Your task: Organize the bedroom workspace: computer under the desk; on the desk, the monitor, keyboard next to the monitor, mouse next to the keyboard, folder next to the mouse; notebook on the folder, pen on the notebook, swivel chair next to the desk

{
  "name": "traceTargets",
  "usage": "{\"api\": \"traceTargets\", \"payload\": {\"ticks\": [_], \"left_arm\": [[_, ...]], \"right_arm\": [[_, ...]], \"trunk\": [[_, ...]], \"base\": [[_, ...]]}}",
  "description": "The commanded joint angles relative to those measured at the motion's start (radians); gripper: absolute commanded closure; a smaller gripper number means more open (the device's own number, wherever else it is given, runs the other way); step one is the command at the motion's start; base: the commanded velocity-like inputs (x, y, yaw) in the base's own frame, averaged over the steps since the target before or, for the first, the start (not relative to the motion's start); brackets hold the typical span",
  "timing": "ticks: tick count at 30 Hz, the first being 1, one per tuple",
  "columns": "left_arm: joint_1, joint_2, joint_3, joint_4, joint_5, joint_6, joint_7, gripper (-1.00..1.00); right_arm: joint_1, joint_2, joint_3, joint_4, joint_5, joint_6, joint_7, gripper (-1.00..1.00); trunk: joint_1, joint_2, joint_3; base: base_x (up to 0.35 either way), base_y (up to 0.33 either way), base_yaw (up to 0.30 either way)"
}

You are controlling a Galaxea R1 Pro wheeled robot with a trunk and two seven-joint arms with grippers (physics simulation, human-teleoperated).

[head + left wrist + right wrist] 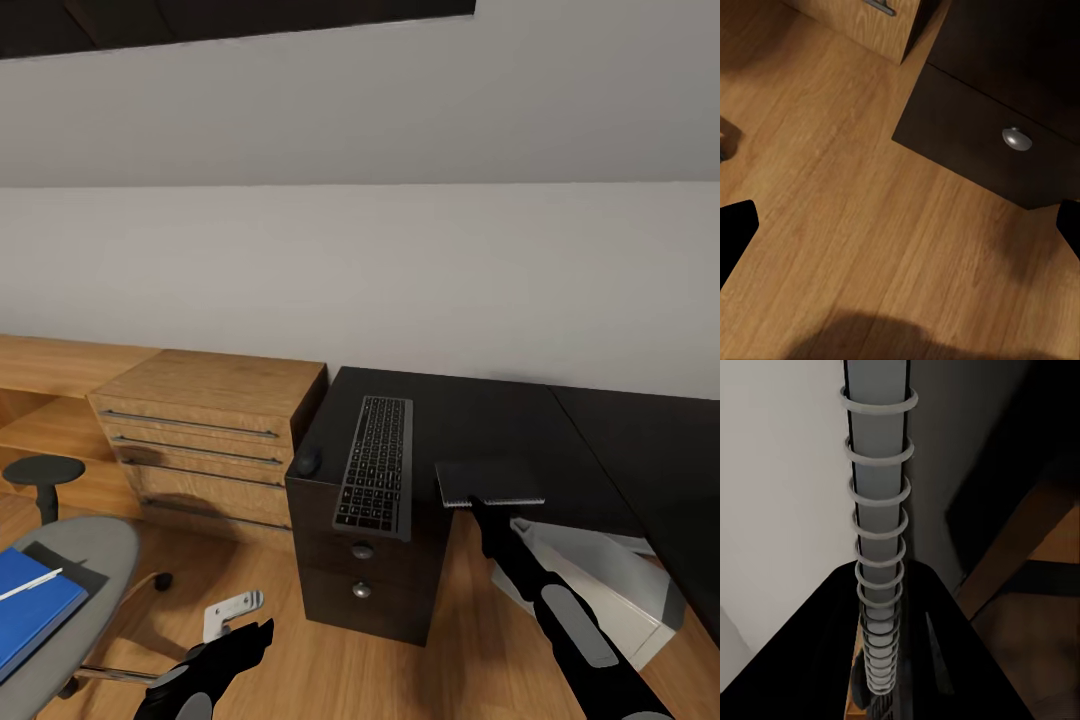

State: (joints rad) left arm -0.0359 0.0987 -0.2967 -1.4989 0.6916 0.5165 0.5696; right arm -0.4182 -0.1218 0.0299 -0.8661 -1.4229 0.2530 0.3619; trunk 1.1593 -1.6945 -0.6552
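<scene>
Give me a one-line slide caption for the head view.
Right gripper holds spiral notebook over dark desk beside keyboard.

The right arm (570, 620) is reaching forward and up from the low right of the head view. Its gripper (487, 508) is pinching shut on the spiral notebook (490, 484) and holding it flat, above the edge of the desk. In the right wrist view the notebook's ring spine (879, 547) is running between the two dark fingers. The left arm (190, 680) is hanging low. Its gripper (255, 632) is probably spread wide, with one dark fingertip (735, 232) at each side of the left wrist view.
</scene>
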Motion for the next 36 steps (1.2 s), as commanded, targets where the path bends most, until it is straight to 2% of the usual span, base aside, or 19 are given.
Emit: {"api": "traceTargets", "payload": {"ticks": [1, 3, 4, 11, 22, 30, 36], "left_arm": [[-0.001, 0.001, -0.002, -0.001, 0.009, 0.000, 0.010, -1.00], [-0.001, 0.001, -0.002, -0.001, 0.009, 0.000, 0.010, -1.00], [-0.001, 0.001, -0.002, -0.001, 0.009, 0.000, 0.010, -1.00], [-0.001, 0.001, -0.002, -0.001, 0.009, 0.000, 0.010, -1.00], [-0.001, 0.001, -0.002, -0.001, 0.009, 0.000, 0.010, -1.00], [-0.001, 0.001, -0.002, -0.001, 0.009, 0.000, 0.010, -1.00], [-0.001, 0.001, -0.002, -0.001, 0.009, 0.000, 0.010, -1.00]], "right_arm": [[-0.001, -0.001, 0.002, 0.000, -0.011, 0.003, -0.002, 1.00], [-0.001, -0.001, 0.002, 0.001, -0.012, 0.002, -0.012, 1.00], [-0.001, -0.001, 0.001, 0.001, -0.012, 0.002, -0.018, -1.00], [-0.001, -0.001, -0.020, 0.001, -0.013, 0.000, -0.027, -1.00], [-0.001, -0.001, -0.025, 0.001, -0.013, 0.000, -0.027, -1.00], [-0.001, -0.001, -0.025, 0.002, -0.011, 0.000, -0.029, -1.00], [-0.001, -0.001, -0.026, 0.005, -0.011, 0.000, -0.030, -1.00]], "trunk": [[0.000, -0.001, -0.001], [0.000, -0.001, -0.001], [0.000, -0.001, -0.001], [0.000, -0.001, -0.001], [0.000, -0.001, -0.001], [0.000, -0.001, -0.001], [0.000, -0.001, -0.001]], "base": [[0.001, 0.000, 0.000], [0.000, 0.000, 0.000], [0.000, 0.000, 0.000], [0.000, 0.000, 0.000], [0.000, 0.000, 0.000], [-0.220, 0.000, 0.000], [-0.068, 0.000, 0.000]]}}
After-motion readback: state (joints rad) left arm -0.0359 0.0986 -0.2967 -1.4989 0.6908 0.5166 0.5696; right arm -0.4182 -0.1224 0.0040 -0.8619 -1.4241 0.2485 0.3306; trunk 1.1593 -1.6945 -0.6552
